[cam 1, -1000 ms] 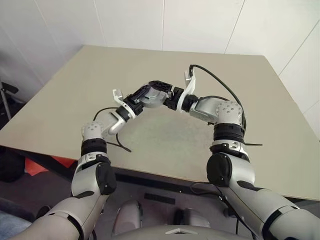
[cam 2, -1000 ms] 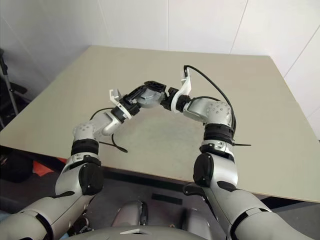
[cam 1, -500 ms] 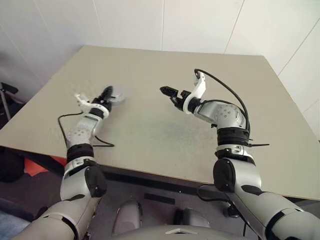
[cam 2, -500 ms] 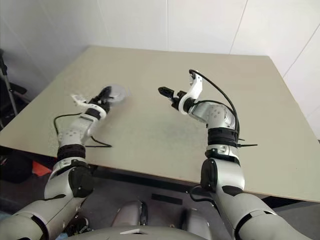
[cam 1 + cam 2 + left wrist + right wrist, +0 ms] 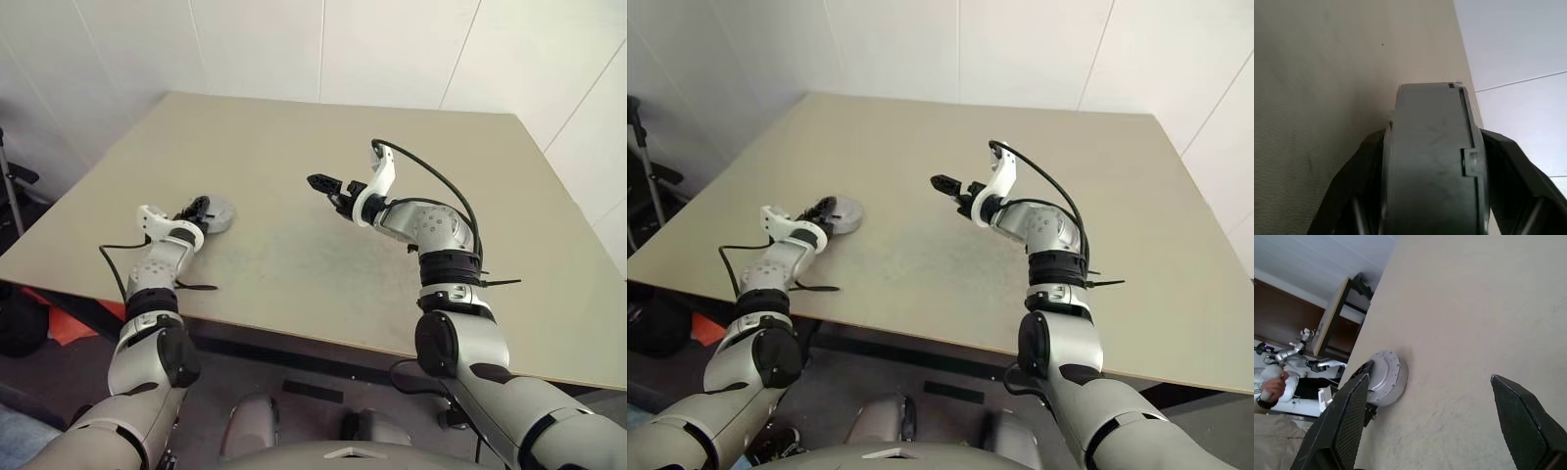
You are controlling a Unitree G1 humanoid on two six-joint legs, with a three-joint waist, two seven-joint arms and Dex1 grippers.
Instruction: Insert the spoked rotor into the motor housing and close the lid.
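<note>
The motor housing [image 5: 217,213] is a round grey case at the left of the table [image 5: 323,264], right at the tip of my left gripper [image 5: 199,208]. The lid [image 5: 1382,374] lies shut over it as its flat grey top. The left wrist view has the housing [image 5: 1432,161] edge-on inside that gripper. Over the table's middle, well to the right of the housing, my right gripper [image 5: 315,181] hangs open and empty. The spoked rotor is out of view.
A black cable [image 5: 191,286] trails from my left arm near the table's front edge. In the right wrist view a person's hand [image 5: 1273,387] and a dark shelf [image 5: 1359,289] stand beyond the table's left side. White walls close the back.
My left arm has swung left and down, carrying the housing from the middle to the table's left side. The right gripper came apart from it and stayed near the middle.
</note>
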